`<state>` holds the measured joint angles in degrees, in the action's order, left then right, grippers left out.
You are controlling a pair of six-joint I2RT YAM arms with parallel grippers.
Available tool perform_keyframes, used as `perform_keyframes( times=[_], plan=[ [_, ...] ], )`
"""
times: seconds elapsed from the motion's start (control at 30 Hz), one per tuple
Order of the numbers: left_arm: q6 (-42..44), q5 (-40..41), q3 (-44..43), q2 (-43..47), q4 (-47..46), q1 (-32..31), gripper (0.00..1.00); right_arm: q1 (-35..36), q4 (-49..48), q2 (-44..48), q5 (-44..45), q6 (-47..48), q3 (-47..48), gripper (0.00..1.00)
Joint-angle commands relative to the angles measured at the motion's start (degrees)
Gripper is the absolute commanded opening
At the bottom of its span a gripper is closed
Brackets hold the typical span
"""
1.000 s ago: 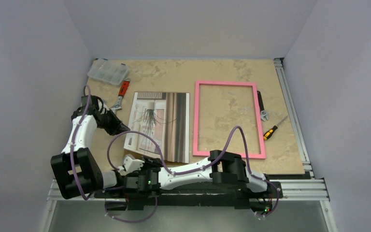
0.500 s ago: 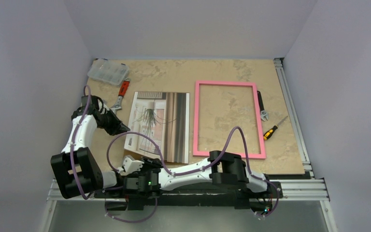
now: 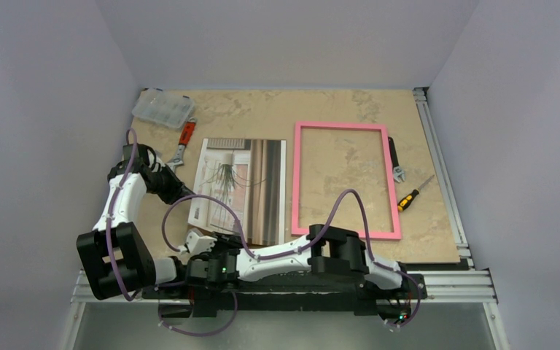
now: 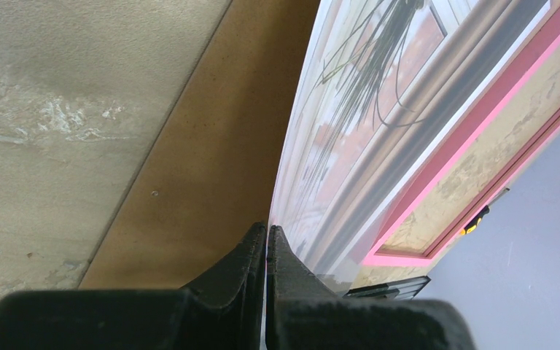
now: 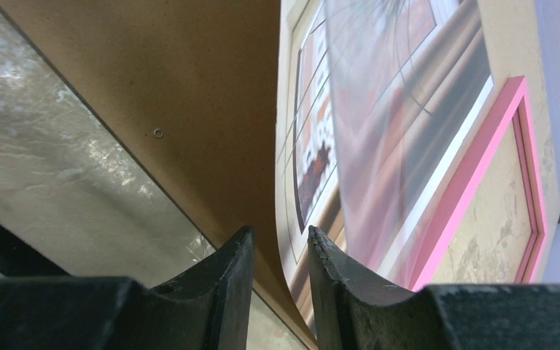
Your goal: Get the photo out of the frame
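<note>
Pink frame (image 3: 343, 126) laid flat on worktop (image 3: 262, 113), photo (image 3: 240, 189) just beside it, left edge pinched by closed left tool (image 4: 266, 230), curled near edge straddled by narrowly parted right tool (image 5: 281, 237)

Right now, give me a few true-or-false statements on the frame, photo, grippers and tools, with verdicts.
1. The frame is empty; the table shows through it. True.
2. The photo lies right of the frame. False: it lies to its left.
3. The left gripper stands wide open. False: it is shut on the photo's edge.
4. A screwdriver lies right of the frame. True.
5. The clear parts box sits on the photo. False: it sits at the table's far left corner, apart from it.
</note>
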<state>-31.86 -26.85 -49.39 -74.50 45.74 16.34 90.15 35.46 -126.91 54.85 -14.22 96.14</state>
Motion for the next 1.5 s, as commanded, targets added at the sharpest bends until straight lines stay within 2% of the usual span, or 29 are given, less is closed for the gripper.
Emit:
perform_keyframes(
  times=[0.0,0.2,0.47,0.67,0.73,0.83,1.0,1.03,1.13,1.2,1.37,1.47],
  plan=[
    [1.02,-0.59,-1.85,0.88,-0.21,-0.25,0.00,-0.38,-2.30,-3.10,3.64,1.93,2.19,0.30],
    [1.05,-0.65,-1.86,0.98,-0.21,-0.25,0.00,-0.41,-4.02,-4.64,6.48,3.21,2.43,0.29],
    [1.09,-0.72,-1.98,0.96,-0.21,-0.27,0.00,-0.40,-11.97,-2.96,10.33,7.00,-1.79,0.26],
    [1.24,-0.74,-1.88,1.12,-0.25,-0.30,0.00,-0.41,-11.04,-3.91,11.02,7.64,-0.48,0.11],
    [1.23,-0.42,-1.75,1.32,-0.34,-0.27,0.00,-0.41,-12.17,-3.07,11.63,7.74,-1.69,0.00],
    [1.11,-0.03,-1.52,1.62,-0.55,-0.25,0.00,-0.41,-15.47,-1.81,11.15,9.10,-3.82,0.00],
    [1.05,1.01,-1.68,1.86,-0.64,-0.25,0.00,-0.41,-12.87,-1.36,10.57,7.88,-3.61,0.00],
    [1.09,1.56,-1.68,2.13,-0.67,-0.25,0.05,-0.37,-12.69,-0.91,9.39,7.96,-3.86,0.00],
    [1.23,2.92,-1.29,3.24,-1.16,-0.25,0.29,-0.17,-11.94,1.04,6.36,7.91,-4.56,0.00],
    [1.40,3.48,-1.24,3.59,-1.14,-0.26,0.41,-0.06,-10.04,2.13,3.94,7.53,-4.27,0.00],
    [1.67,4.43,-0.92,3.73,-1.38,-0.30,0.61,0.03,-2.75,3.62,-4.08,4.69,-1.97,0.00],
    [1.81,5.22,-0.72,4.25,-1.80,-0.30,0.66,0.49,1.19,4.13,-9.21,3.39,0.15,0.00]
  ],
)
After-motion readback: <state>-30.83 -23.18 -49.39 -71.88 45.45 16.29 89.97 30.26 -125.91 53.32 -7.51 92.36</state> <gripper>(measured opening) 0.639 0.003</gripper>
